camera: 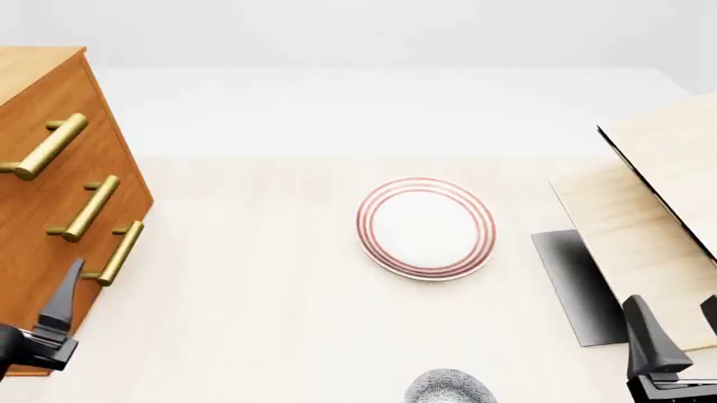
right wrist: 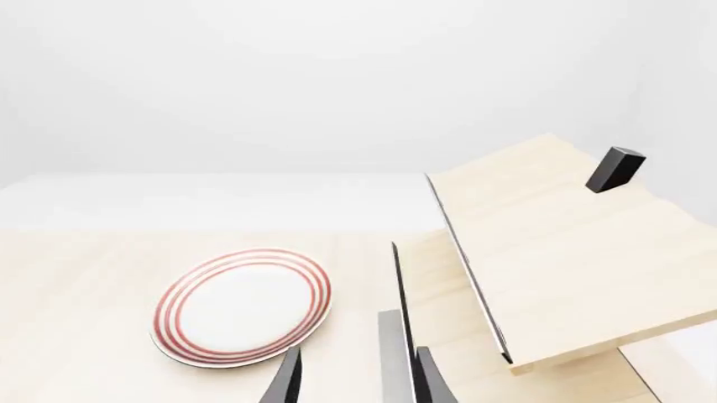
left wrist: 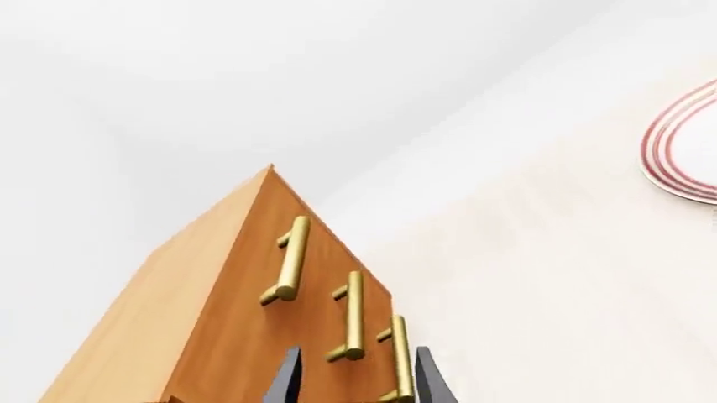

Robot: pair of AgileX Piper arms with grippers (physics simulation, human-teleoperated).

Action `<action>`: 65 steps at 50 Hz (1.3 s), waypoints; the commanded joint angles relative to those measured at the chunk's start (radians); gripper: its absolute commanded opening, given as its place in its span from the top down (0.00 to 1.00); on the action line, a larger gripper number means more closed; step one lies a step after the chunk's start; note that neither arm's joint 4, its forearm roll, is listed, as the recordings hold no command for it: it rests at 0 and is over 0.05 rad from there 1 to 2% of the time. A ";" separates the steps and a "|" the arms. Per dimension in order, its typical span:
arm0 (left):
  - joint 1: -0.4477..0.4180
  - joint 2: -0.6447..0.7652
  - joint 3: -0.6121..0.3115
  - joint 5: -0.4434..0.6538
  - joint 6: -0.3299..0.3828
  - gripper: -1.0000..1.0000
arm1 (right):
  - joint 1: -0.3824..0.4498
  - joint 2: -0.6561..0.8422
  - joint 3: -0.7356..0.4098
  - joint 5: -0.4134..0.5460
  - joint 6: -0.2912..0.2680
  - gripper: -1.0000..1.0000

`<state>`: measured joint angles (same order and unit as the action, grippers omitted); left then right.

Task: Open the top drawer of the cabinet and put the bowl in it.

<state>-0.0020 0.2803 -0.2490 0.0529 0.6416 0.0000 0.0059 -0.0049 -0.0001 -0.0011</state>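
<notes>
Fingers of the left gripper [left wrist: 356, 388] stand parted and empty just before the cabinet [camera: 45, 218], near its lowest handle; the right gripper [right wrist: 356, 382] also looks released, holding nothing. To open the top drawer [camera: 50, 138], I judge the left should rise to the uppermost handle [camera: 47, 146], straddle the bar squarely, and pull straight. Only the bowl [camera: 449, 387]'s rim shows, at the counter [camera: 258, 319]'s near edge.

Cabinet [camera: 45, 193] orange-brown wood, smooth; handles [camera: 90, 207] shiny brass; table [camera: 258, 311] pale matt wood; bowl [camera: 451, 388] speckled.

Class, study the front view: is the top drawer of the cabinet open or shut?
Shut. The top drawer sits flush with the two drawers below on the cabinet front; no claw touches its handle.
</notes>
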 commanded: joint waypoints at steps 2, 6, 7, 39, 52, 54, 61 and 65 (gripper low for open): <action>0.024 0.012 -0.050 0.036 0.181 0.00 | 0.000 0.000 0.001 0.000 0.001 0.00; 0.043 0.002 -0.051 0.040 0.253 0.00 | 0.000 -0.001 0.001 0.000 0.000 0.00; 0.046 -0.006 -0.050 0.037 0.276 0.00 | 0.000 -0.001 0.001 0.000 0.000 0.00; 0.073 0.250 -0.031 -0.262 0.592 0.00 | 0.000 -0.001 0.001 0.000 0.000 0.00; 0.089 0.334 -0.037 -0.360 0.665 0.00 | 0.000 0.000 0.001 0.000 0.000 0.00; 0.094 0.342 -0.032 -0.370 0.675 0.00 | 0.000 -0.001 0.001 0.000 0.000 0.00; 0.091 0.385 -0.051 -0.390 0.685 0.00 | 0.000 -0.001 0.001 0.000 0.000 0.00; 0.095 0.412 -0.057 -0.408 0.697 0.00 | 0.000 -0.001 0.001 0.000 0.000 0.00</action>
<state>0.0911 0.6332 -0.2958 -0.3084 1.3057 0.0000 0.0059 -0.0049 -0.0001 -0.0011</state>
